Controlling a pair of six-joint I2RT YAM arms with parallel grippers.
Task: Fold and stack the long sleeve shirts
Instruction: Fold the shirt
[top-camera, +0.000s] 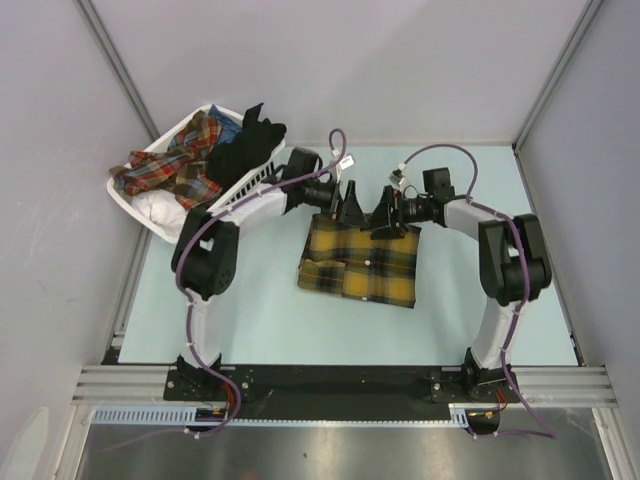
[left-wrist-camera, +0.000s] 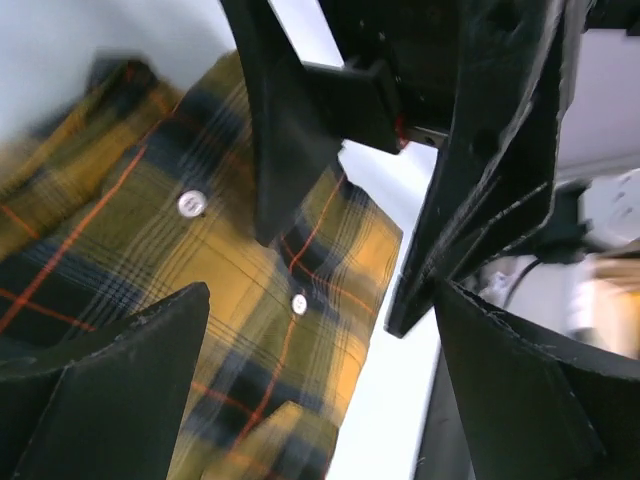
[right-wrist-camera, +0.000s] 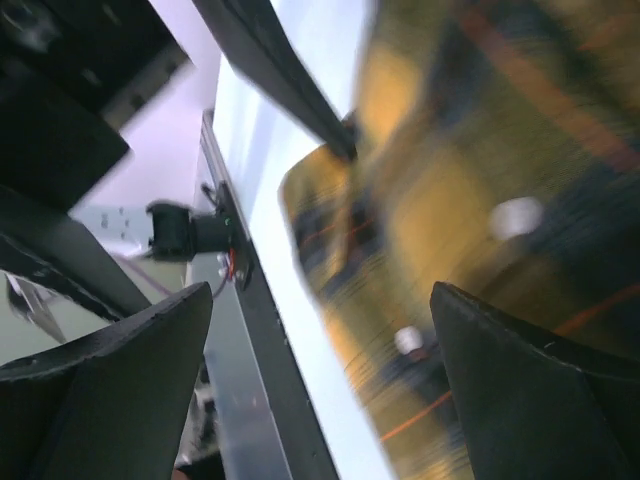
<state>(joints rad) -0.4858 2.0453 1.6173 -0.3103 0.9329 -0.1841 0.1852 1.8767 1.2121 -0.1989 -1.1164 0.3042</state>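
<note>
A mustard-yellow and black plaid shirt (top-camera: 360, 262) lies folded flat on the pale table. It also shows in the left wrist view (left-wrist-camera: 200, 260) with white buttons, and blurred in the right wrist view (right-wrist-camera: 480, 220). My left gripper (top-camera: 345, 207) hovers over the shirt's far edge, open and empty. My right gripper (top-camera: 388, 218) is right beside it over the same edge, open and empty. In the left wrist view the right gripper's black fingers (left-wrist-camera: 290, 130) hang close in front.
A white slatted basket (top-camera: 150, 215) stands at the far left with a red plaid garment (top-camera: 180, 165), a black garment (top-camera: 245, 145) and white cloth. Grey walls close in the table on three sides.
</note>
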